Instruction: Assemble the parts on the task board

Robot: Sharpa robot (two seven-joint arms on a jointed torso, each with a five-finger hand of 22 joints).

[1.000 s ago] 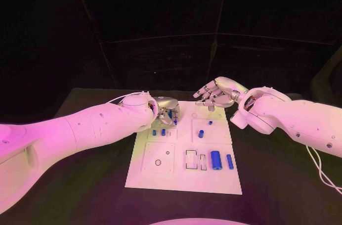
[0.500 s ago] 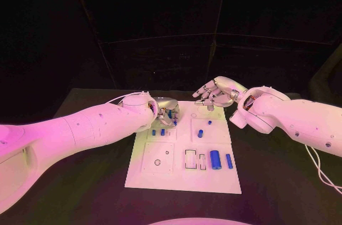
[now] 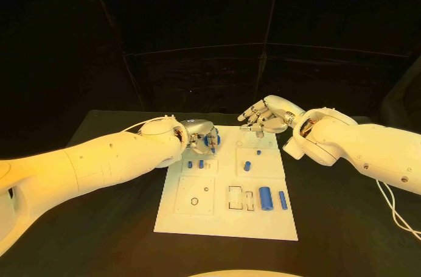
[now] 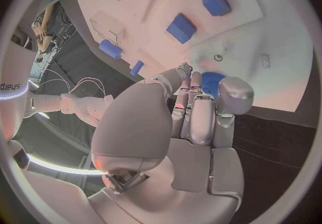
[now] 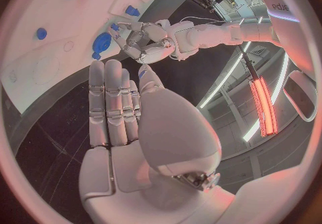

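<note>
The white task board [image 3: 226,222] lies in the middle of the table. At its far left corner my left hand [image 3: 200,137] pinches a round blue part [image 4: 212,81] with its fingertips, right at the board's surface. The right wrist view shows that hand [image 5: 144,41] beside the same part [image 5: 102,43]. My right hand [image 3: 266,117] hovers over the board's far edge, fingers loosely apart and holding nothing. Two small blue pegs [image 3: 194,164] stand near the left hand, and two more blue parts [image 3: 247,165] sit mid-board. A thick blue cylinder [image 3: 265,197] and a thin one [image 3: 282,199] lie on the right.
Empty rectangular slots [image 3: 235,196] and an oval hole [image 3: 194,200] mark the board's near half. Black table [image 3: 105,228] surrounds the board, with open room on the near side. A cable [image 3: 395,210] trails from my right arm at the right edge.
My left wrist has shifted slightly to the left while its fingers stay on the blue part. The right hand has not moved.
</note>
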